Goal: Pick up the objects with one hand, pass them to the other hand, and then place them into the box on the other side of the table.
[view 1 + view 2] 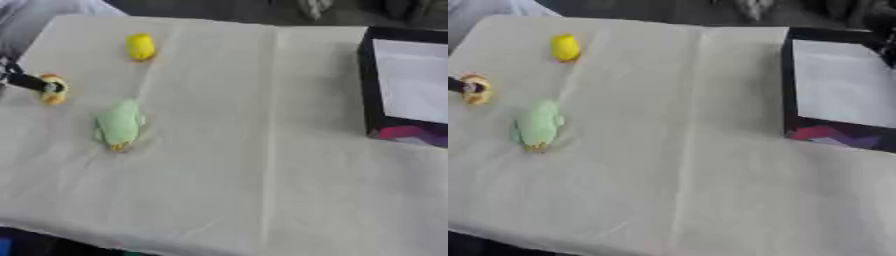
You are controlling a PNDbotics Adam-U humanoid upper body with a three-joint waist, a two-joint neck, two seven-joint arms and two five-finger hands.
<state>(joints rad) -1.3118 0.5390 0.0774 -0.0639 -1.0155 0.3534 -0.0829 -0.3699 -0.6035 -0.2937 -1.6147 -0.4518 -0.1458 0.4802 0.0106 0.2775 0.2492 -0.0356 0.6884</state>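
A small orange-and-yellow object [54,89] is lying by the dark fingertips of the open left hand [24,81] at the table's [262,175] left edge. A pale green toy [118,125] and a yellow toy [140,47] are being shown lying nearby; the dark-walled box [407,82] is being shown at far right.

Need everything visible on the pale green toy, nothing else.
The pale green toy looks soft, like plush, oblong, with a small yellow-orange tip at its near end. It lies flat on the cloth-covered table, lengthwise roughly toward the camera, on the left side. Nothing touches it but the cloth, which puckers slightly around it. No hand is on it. Finer details cannot be made out.
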